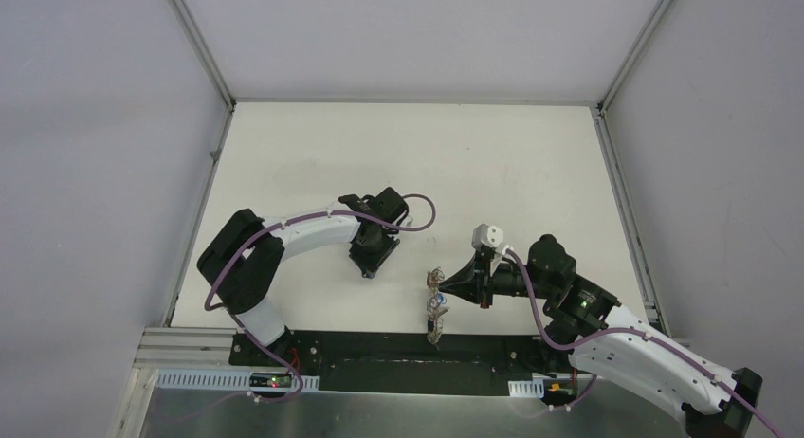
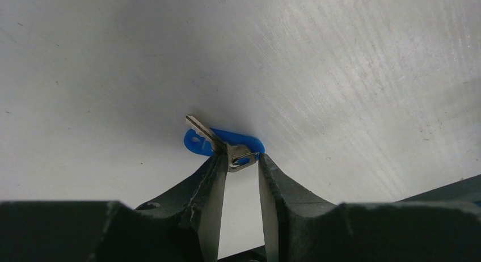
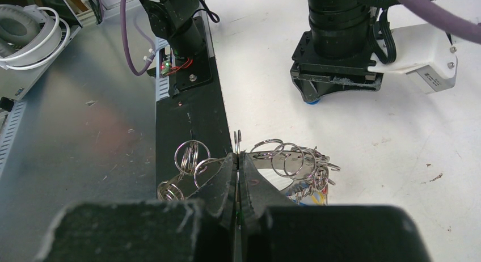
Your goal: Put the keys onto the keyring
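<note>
My left claw [image 2: 241, 160] is pinching a small key [image 2: 237, 156] with a blue tag [image 2: 195, 142]. Both fingers [image 2: 212, 182] touch the key's metal head. The key is right down at the white table [image 2: 351, 75]. My right claw [image 3: 237, 159] is closed tight on the keyring [image 3: 286, 160], a big ring with lots of little wire loops. The ring is at the front edge of the table, partly over the black strip [image 3: 195, 112]. The two claws are near each other but not touching.
</note>
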Robot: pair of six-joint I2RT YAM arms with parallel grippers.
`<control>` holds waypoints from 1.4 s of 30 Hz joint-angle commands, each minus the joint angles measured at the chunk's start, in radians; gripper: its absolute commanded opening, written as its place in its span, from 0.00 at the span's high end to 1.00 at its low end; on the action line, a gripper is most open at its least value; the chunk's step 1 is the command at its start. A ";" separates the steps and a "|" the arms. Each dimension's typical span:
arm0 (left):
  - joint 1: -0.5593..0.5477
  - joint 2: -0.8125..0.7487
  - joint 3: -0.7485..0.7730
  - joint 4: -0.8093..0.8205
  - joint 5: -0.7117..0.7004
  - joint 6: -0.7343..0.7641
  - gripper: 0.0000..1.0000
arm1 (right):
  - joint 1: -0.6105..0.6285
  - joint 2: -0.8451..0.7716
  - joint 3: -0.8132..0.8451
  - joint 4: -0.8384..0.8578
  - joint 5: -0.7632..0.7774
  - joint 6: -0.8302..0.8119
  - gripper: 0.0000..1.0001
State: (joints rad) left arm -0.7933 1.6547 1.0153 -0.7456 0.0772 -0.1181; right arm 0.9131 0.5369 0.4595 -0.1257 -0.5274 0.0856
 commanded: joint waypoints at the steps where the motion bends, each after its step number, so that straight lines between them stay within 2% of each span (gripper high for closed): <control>1: -0.019 0.019 0.002 -0.003 -0.018 0.006 0.71 | -0.005 -0.015 0.005 0.064 0.007 0.014 1.00; 4: -0.025 0.022 0.002 -0.004 -0.027 0.000 0.74 | -0.005 -0.015 0.003 0.063 0.007 0.015 1.00; 9: -0.030 0.011 0.000 -0.004 -0.016 -0.007 0.95 | -0.005 -0.018 0.002 0.063 0.007 0.014 1.00; 11: -0.030 -0.005 0.000 -0.005 -0.012 -0.017 1.00 | -0.005 -0.018 0.002 0.063 0.010 0.014 1.00; 32: -0.030 -0.418 -0.041 0.008 -0.001 -0.097 1.00 | -0.005 -0.001 0.021 0.049 0.009 0.000 1.00; 37: -0.030 -0.523 -0.027 0.008 -0.045 -0.032 1.00 | -0.005 0.013 0.038 0.039 0.005 -0.016 1.00; 42: -0.030 -0.628 -0.029 0.036 -0.037 0.101 1.00 | -0.005 0.025 0.054 0.027 -0.023 -0.034 1.00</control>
State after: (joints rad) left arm -0.8127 1.1114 0.9802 -0.7544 0.0566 -0.1379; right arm 0.9131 0.5602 0.4599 -0.1360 -0.5282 0.0734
